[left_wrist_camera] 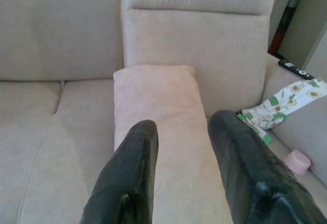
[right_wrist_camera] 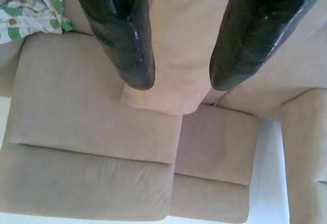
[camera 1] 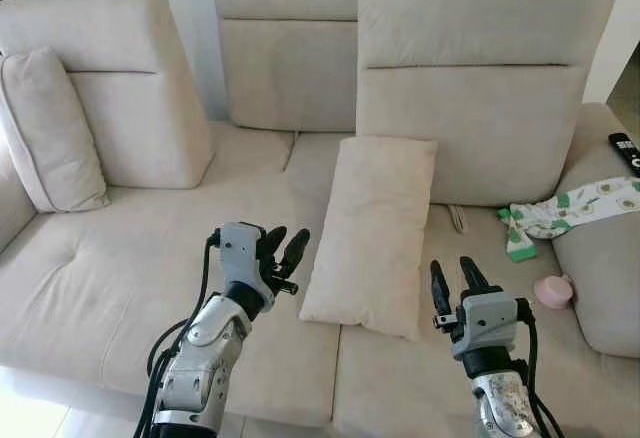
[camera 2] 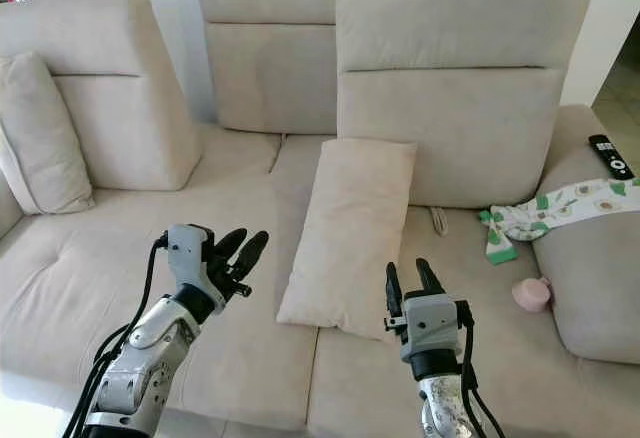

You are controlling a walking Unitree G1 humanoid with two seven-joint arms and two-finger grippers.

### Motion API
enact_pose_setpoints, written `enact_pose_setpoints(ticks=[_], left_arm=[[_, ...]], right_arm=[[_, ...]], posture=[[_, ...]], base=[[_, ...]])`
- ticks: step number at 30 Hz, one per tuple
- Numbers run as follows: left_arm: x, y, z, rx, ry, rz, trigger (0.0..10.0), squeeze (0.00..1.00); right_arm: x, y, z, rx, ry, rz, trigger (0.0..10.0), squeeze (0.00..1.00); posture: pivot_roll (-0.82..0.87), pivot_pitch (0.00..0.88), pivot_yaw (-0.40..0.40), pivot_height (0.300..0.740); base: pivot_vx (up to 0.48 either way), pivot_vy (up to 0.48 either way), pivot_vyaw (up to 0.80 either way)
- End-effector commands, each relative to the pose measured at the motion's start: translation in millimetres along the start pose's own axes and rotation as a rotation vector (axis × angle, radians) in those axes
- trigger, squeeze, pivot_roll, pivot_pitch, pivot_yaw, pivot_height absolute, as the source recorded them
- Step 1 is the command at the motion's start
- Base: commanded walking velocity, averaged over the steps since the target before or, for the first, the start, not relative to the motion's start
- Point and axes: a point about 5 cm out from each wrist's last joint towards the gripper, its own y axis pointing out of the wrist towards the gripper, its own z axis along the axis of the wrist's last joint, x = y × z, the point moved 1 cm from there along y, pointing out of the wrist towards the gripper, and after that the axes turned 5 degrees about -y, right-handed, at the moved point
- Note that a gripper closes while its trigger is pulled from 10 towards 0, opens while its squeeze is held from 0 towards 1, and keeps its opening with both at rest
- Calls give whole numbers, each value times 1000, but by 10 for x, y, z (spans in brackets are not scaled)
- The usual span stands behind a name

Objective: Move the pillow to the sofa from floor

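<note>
A long cream pillow (camera 1: pixel 372 230) lies on the beige sofa's seat (camera 1: pixel 130 258), its far end leaning against the right backrest. It also appears in the left wrist view as the pillow (left_wrist_camera: pixel 158 106) and in the right wrist view as the pillow (right_wrist_camera: pixel 179 45). My left gripper (camera 1: pixel 283 248) hovers open just left of the pillow's near end, holding nothing. My right gripper (camera 1: pixel 452 283) stands open to the right of that near end, fingers pointing up, also empty. Neither touches the pillow.
A second cream cushion (camera 1: pixel 45 133) leans in the sofa's left corner. On the right lie a white cloth with green print (camera 1: pixel 570 208), a small pink object (camera 1: pixel 552 291) and a black remote (camera 1: pixel 624 150) on the armrest.
</note>
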Motion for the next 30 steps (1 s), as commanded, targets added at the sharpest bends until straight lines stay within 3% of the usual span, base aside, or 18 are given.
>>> enact_pose_setpoints(ticks=[1, 19, 30], left_arm=[[-22, -20, -2, -11, 5, 4, 10000, 0], [-11, -27, -20, -16, 1, 4, 10000, 0], [-2, -33, -25, -20, -5, 1, 10000, 0]], right_arm=[[-17, -26, -36, -14, 6, 2, 10000, 0], [-12, -33, -47, -17, 1, 10, 10000, 0], [-13, -47, -55, -24, 4, 7, 10000, 0]], posture=[[-74, 0, 89, 740], [-72, 0, 84, 740], [-74, 0, 85, 740]], base=[[-247, 0, 0], [-251, 0, 0], [0, 0, 0]])
